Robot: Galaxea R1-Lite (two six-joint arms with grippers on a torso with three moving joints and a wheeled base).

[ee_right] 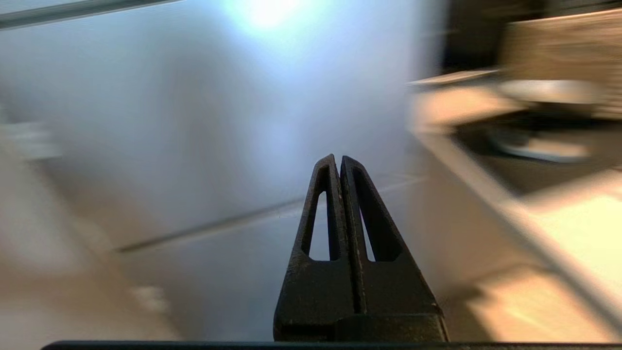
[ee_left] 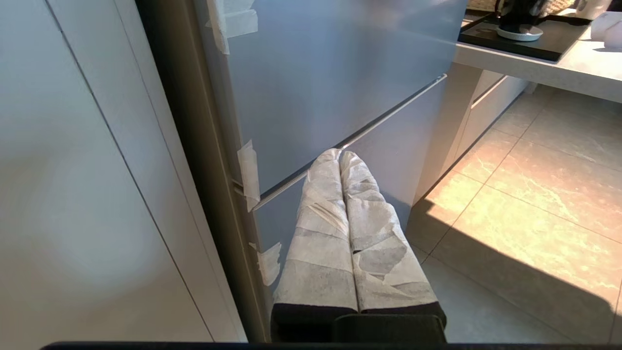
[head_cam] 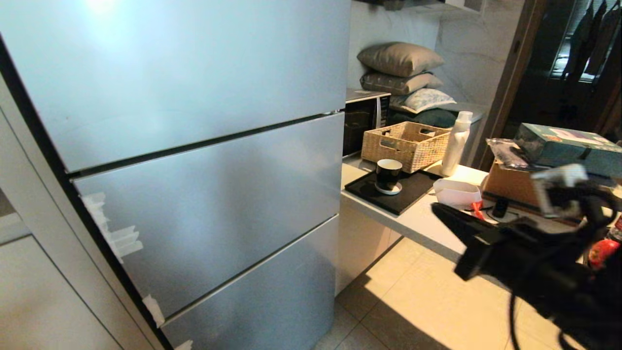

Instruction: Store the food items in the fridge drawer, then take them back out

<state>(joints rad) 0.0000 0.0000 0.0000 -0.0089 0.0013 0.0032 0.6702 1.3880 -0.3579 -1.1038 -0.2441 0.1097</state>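
The fridge [head_cam: 204,184] stands closed, three silver fronts one above the other, with bits of white tape on its left edge. The fridge drawer is hidden behind them. A shiny red thing [head_cam: 602,253], perhaps one of the food items, peeks out behind my right arm at the counter's right end. My right gripper [head_cam: 436,209] is black and shut on nothing, held in the air over the floor beside the counter and pointing at the fridge [ee_right: 194,146]. The left gripper [ee_left: 338,153], wrapped in white tape, is shut and empty, low before the fridge's lowest seam [ee_left: 379,124].
A counter [head_cam: 418,221] right of the fridge carries a black tray [head_cam: 408,194] with a dark mug [head_cam: 388,175], a wicker basket [head_cam: 406,145], a white bottle [head_cam: 456,143], a white bowl [head_cam: 457,193], a thin red strip [head_cam: 477,210] and stacked boxes [head_cam: 515,187]. Tiled floor [head_cam: 437,311] lies below.
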